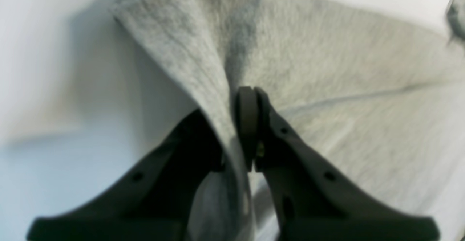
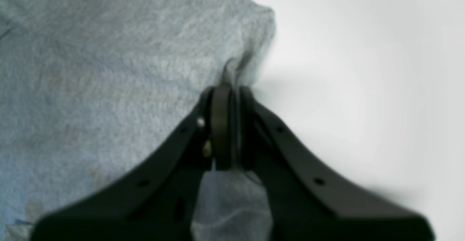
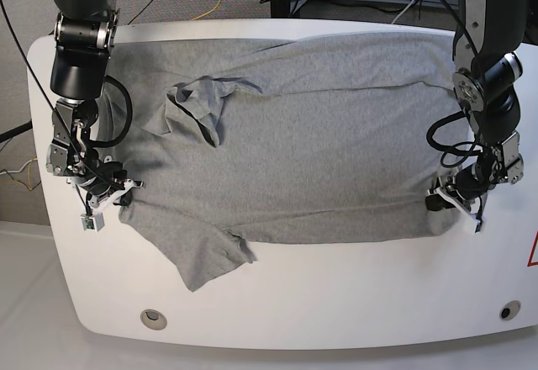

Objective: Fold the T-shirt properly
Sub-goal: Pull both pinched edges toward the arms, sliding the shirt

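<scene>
Left wrist view: my left gripper [image 1: 250, 132] is pinched tight on a raised fold of the T-shirt [image 1: 327, 88], which fills the frame's right. Right wrist view: my right gripper [image 2: 227, 125] clamps the grey edge at centre. Base view: the shirt spreads across the white table [image 3: 336, 303], one sleeve at lower left.

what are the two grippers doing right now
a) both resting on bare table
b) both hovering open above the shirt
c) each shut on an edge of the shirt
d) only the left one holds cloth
c: the left gripper and the right gripper each have their jaws closed on a pinch of the T-shirt, at opposite ends of it.
</scene>
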Tool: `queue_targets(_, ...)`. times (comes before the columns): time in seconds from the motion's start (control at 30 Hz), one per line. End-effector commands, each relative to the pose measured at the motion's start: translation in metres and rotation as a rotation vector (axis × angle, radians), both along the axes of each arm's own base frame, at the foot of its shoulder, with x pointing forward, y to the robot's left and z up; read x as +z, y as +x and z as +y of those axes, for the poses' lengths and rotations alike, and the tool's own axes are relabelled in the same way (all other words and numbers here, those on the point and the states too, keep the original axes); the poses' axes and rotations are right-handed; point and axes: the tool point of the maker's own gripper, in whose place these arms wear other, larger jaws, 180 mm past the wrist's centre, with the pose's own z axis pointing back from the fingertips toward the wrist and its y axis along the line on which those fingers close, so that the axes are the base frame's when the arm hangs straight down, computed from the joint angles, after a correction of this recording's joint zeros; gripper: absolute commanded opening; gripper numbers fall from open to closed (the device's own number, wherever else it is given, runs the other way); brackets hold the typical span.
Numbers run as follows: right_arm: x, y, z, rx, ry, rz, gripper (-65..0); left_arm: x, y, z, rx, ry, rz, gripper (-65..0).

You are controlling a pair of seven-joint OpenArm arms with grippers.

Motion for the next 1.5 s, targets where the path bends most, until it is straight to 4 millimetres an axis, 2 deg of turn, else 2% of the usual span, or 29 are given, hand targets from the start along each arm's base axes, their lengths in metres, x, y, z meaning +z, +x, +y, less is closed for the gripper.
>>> queue_targets(0.0,0.023,0.014,-0.008,-0.008,-0.012,-0.055,-60.7,0.028,0.012,0.026,0.007,0.093,-0.027,-59.0)
queue_targets(0.1,0.024,0.015,-0.007,-0.004,-0.011,-0.046,-60.7,0.036,0.008,0.037,-0.008,0.164,-0.004,-59.0)
queue_targets(0.23,0.033,0.018,-0.006,0.006,-0.02,-0.061,-60.7,0.061,0.017,0.032,-0.031,0.244,-0.034,-59.0)
queue_targets(0.33,0.045,0.021,-0.002,0.02,-0.036,-0.081,-60.7,0.065,0.007,0.034,-0.043,0.313,-0.018,-59.0)
queue_targets(0.4,0.052,0.022,-0.002,0.011,-0.046,-0.083,-60.7,0.077,0.007,0.033,-0.044,0.355,-0.042,-59.0)
queue_targets(0.53,0.064,0.022,-0.001,0.002,-0.065,-0.098,-60.7,0.092,0.006,0.022,-0.064,0.417,-0.071,-58.9)
queue_targets(0.73,0.084,0.021,0.004,0.018,-0.094,-0.116,-60.7,0.097,-0.001,0.007,-0.101,0.474,-0.066,-58.9)
queue_targets(0.93,0.095,0.015,0.01,0.042,-0.119,-0.114,-60.7,0.094,-0.014,0.011,-0.101,0.51,-0.045,-58.9)
queue_targets(1.07,0.109,0.006,0.002,0.016,-0.13,-0.159,-60.6,0.092,-0.024,0.014,-0.1,0.533,-0.041,-58.9)
queue_targets(1.23,0.109,-0.003,0.001,0.018,-0.144,-0.155,-60.6,0.087,-0.035,0.017,-0.102,0.554,-0.031,-58.9)
queue_targets(1.47,0.099,-0.014,0.002,0.026,-0.15,-0.111,-60.7,0.09,-0.053,0.022,-0.1,0.61,-0.036,-58.9)
